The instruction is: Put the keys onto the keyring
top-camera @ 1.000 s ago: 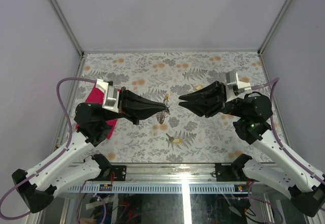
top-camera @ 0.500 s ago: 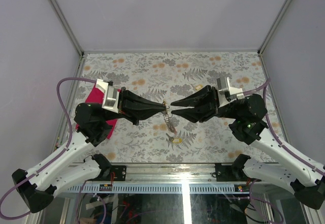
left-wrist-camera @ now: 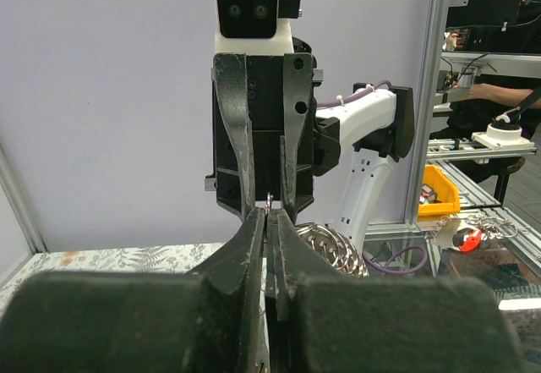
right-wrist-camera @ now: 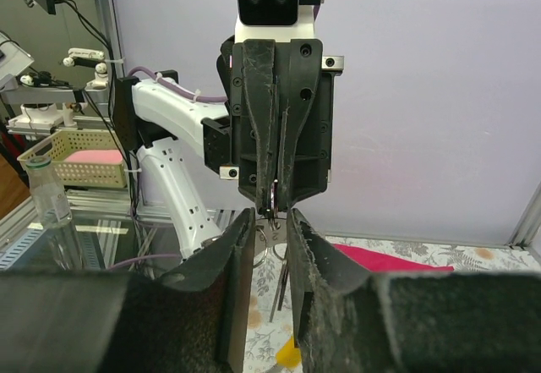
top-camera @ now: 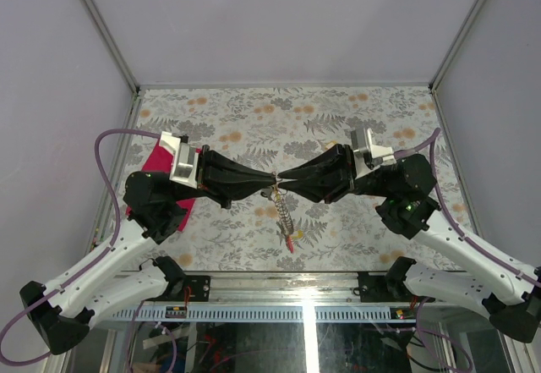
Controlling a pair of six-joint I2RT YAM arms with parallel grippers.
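Note:
The keyring [top-camera: 283,208] hangs as a string of coiled metal rings from my left gripper [top-camera: 272,181], which is shut on its top loop [left-wrist-camera: 269,203]. A red-capped key [top-camera: 290,242] dangles at the bottom end. The coils [left-wrist-camera: 334,250] bulge out to the right of my left fingers. My right gripper [top-camera: 281,183] faces the left one tip to tip. Its jaws [right-wrist-camera: 272,221] stand a little apart on either side of a small metal ring and tag just below the left tips. Whether they press on them I cannot tell. A yellow key cap [right-wrist-camera: 287,356] shows low between the right fingers.
A red cloth [top-camera: 156,166] lies on the floral tabletop [top-camera: 338,119] under the left arm and shows again as a red cloth [right-wrist-camera: 397,259] behind the right fingers. Metal frame posts and pale walls bound the table on three sides.
The right gripper has moved left to meet the left gripper's tip, and its jaws have narrowed. The keyring now hangs longer and straighter below the tips. The left arm has stayed put.

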